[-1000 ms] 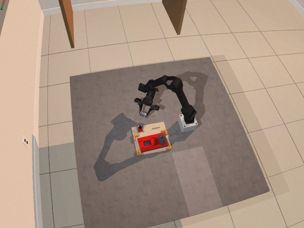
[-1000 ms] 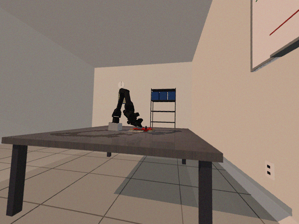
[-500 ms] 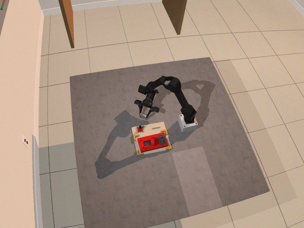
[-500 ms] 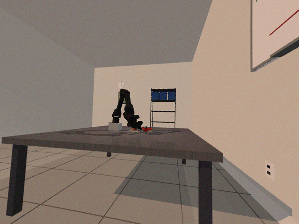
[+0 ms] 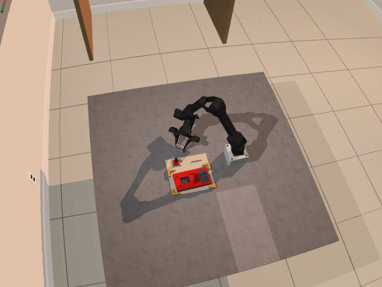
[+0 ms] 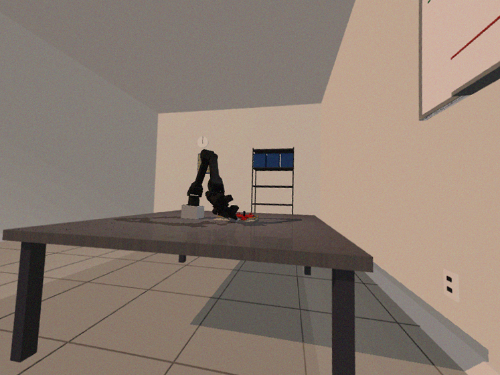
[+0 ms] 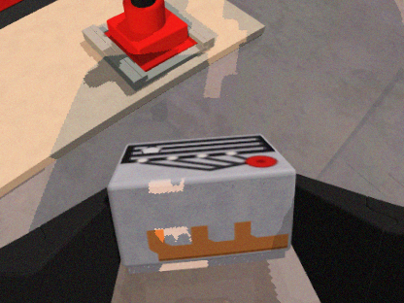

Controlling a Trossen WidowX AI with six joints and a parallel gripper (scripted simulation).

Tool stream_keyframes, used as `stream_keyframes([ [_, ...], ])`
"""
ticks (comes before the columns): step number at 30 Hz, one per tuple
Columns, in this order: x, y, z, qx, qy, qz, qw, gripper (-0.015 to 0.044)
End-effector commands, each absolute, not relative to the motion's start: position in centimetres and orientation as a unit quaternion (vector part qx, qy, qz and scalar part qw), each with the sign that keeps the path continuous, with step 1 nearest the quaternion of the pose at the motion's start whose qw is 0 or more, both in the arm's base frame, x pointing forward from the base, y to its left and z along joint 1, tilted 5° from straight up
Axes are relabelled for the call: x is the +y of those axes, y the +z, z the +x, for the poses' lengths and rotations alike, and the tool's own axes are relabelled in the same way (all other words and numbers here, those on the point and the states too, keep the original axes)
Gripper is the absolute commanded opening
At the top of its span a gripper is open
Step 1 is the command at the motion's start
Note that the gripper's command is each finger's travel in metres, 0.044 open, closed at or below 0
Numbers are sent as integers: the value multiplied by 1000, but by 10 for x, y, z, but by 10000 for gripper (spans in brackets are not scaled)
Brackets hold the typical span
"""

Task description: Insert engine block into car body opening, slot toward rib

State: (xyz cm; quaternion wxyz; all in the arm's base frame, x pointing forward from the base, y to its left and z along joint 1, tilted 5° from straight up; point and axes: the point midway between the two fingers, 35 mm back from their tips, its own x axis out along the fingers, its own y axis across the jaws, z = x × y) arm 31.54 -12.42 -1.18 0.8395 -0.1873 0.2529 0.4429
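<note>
Dark grey, faintly mottled table top (image 5: 129,234) carries everything, on dark legs over pale floor tiles in a beige-walled room; a black shelf rack (image 6: 254,175) with blue bins stands by the far wall and a whiteboard (image 6: 462,26) hangs on the right one.

We have the engine block (image 7: 201,209) clamped between the half-spread jaws of our gripper (image 5: 182,145), just off the near edge of the beige board (image 5: 197,159), not yet over it. The red car body (image 5: 191,179) sits on that board inside orange corner brackets, its dark opening (image 5: 185,179) well apart from us.

Between us and the opening stands a red-based black post (image 7: 142,15), and it worries us most: carried low, the block or a finger could clip it. We also cannot tell from here which face holds the slot, so we may arrive turned wrongly to the rib and jam. A tilted block could catch the opening's edge and shift the body.
</note>
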Motion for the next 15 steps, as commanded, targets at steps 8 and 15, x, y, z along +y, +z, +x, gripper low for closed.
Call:
stream_keyframes([
  [8, -124, -12, 315, 253, 443, -188, 839, 263],
  [15, -124, -12, 315, 253, 443, -188, 839, 440],
])
